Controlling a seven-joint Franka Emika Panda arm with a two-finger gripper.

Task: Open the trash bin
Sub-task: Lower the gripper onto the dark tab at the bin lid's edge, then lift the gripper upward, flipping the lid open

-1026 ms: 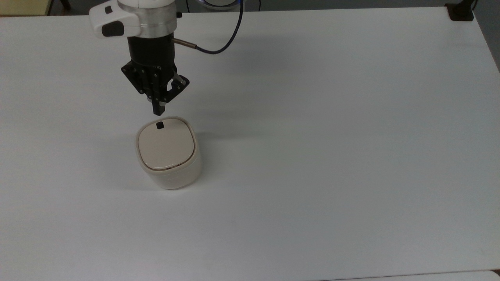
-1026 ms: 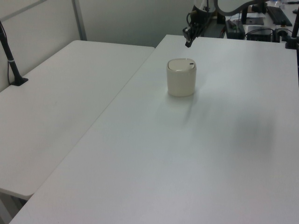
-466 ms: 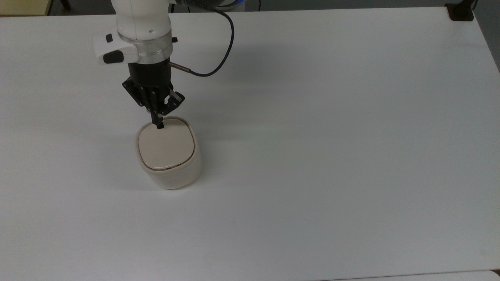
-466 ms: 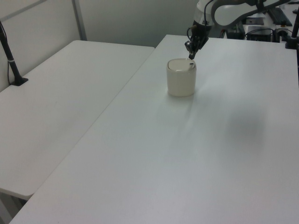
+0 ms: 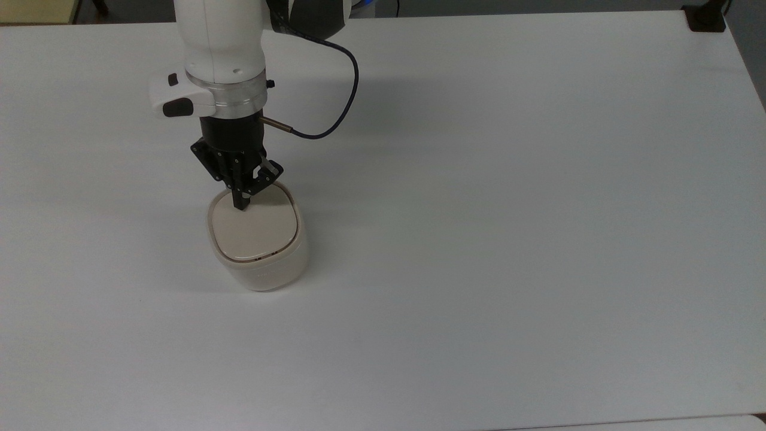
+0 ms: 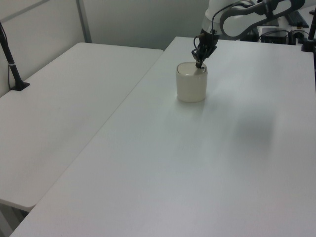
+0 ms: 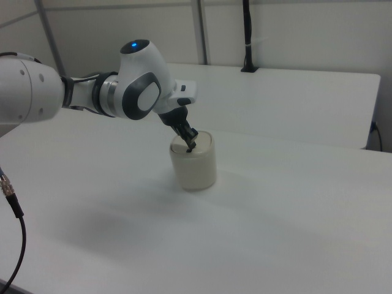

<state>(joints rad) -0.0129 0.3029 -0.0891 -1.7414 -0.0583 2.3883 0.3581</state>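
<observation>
Lowered since before, hand (image 5: 240, 203) presses trash bin (image 5: 257, 239) lid

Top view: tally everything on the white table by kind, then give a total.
Cream-white plastic trash bin with beige lid: 1
Black two-finger gripper, tip on the lid: 1
Total: 2

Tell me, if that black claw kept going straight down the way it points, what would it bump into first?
The gripper points down at the trash bin. It would meet the beige lid first, near its far edge in the top view; it may already be touching.
</observation>
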